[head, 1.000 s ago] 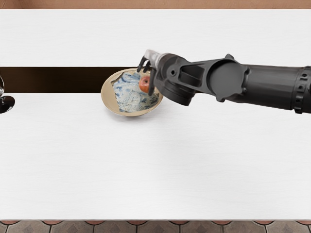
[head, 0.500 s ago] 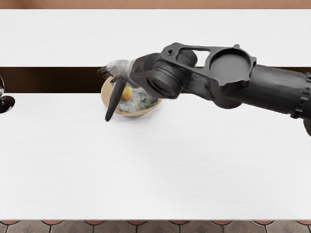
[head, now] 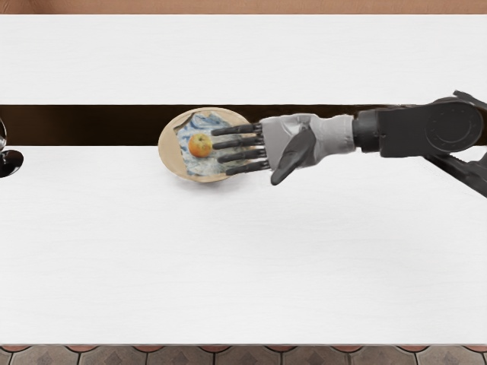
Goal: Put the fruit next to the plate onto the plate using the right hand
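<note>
You see a white counter (head: 243, 258). A dark stemmed object (head: 9, 161) sits at the counter's left edge, cut off by the frame. Brown tiled floor (head: 243, 356) runs below the counter's near edge.

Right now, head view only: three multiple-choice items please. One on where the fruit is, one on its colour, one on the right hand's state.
1. Where is the fruit?
A. beside the plate, off its rim
B. on the plate
C. hanging in the air

2. What colour is the fruit?
A. green
B. purple
C. orange

3. How is the right hand?
A. fingers straight and spread, holding nothing
B. curled round the fruit
C. closed in a fist

Answers:
1 B, the fruit sits inside the rim on the patterned centre.
2 C, it shows orange against the blue and white pattern.
3 A, the dark fingers reach out flat over the plate's right part, with their tips just short of the fruit.
</note>
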